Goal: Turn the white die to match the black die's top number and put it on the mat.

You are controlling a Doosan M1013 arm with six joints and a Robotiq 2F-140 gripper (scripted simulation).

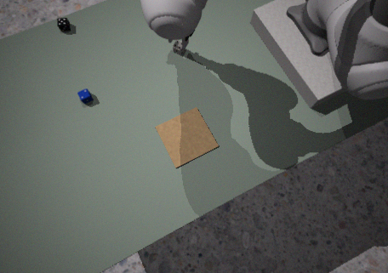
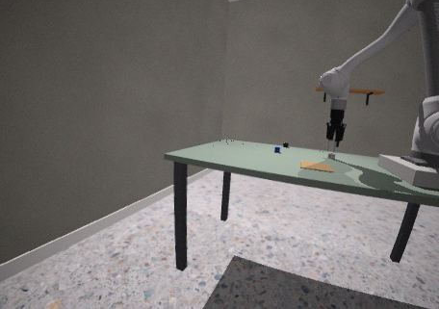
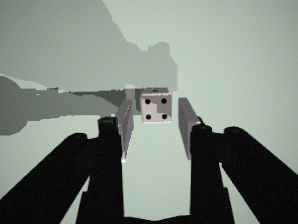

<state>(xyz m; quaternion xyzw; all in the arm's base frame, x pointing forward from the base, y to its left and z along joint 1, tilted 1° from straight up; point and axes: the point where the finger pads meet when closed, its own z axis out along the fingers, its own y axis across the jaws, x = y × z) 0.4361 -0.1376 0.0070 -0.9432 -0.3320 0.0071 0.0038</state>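
Four pips face up on the white die (image 3: 156,108) between the fingers.

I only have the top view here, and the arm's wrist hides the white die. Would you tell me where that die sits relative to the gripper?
Observer: In the wrist view, the small white die lies between the tips of the gripper, with a slim gap on each side.
Operator: Thank you. How many pips face that camera?
Observer: The face toward the wrist camera shows four pips.
Operator: Is the die lifted at all?
Observer: No. In the exterior view it rests on the green table, with the gripper's fingertips just above it.
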